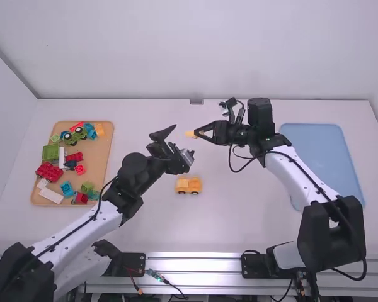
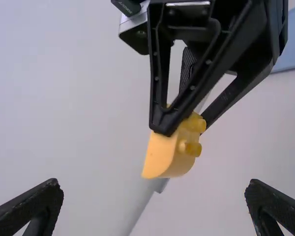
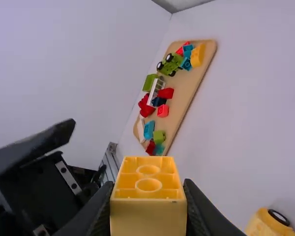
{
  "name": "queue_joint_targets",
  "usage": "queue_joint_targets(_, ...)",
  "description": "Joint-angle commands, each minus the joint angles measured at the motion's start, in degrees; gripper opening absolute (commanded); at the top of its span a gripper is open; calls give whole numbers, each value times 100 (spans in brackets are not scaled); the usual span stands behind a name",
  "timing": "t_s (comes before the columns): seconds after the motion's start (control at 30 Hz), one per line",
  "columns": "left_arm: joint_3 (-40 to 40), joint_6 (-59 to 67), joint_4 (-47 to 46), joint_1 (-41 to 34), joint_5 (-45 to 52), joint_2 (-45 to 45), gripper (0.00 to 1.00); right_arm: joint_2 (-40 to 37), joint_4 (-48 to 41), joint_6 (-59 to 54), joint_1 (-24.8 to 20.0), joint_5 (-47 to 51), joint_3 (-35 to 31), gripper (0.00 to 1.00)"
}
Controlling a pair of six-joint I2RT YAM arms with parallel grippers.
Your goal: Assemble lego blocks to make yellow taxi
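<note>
Pinched yellow block [image 2: 163, 156] in right gripper [image 3: 147, 194]; held left gripper [image 2: 153, 189] spread, presumably for handover; next needed aligned left grasp before stacking.

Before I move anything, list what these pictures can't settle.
- Yellow wheeled piece, right wrist view: partly cut off by the bottom edge.
- Yellow block's gripped faces, left wrist view: partly hidden by the right gripper.
- That block's studs, high view: too small to count.
</note>
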Motion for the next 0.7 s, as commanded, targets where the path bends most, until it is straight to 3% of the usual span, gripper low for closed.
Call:
queue_joint_targets(0.0,-147,329,226,-315,-988,211,99,28,20,109,-52,-17,133,4)
queue_joint_targets(0.23,-163,917,1251,-680,-2076,917,99,28,426,256,-186,-299,133,6)
queue_joint_targets(0.43,-163,1579,2859,-940,-3040,1938,99,28,426,251,-190,-291,133,7)
queue_joint_targets(0.67,-154,2377,4682,-1088,-3388,3018,99,28,433,232,-179,-127,133,10)
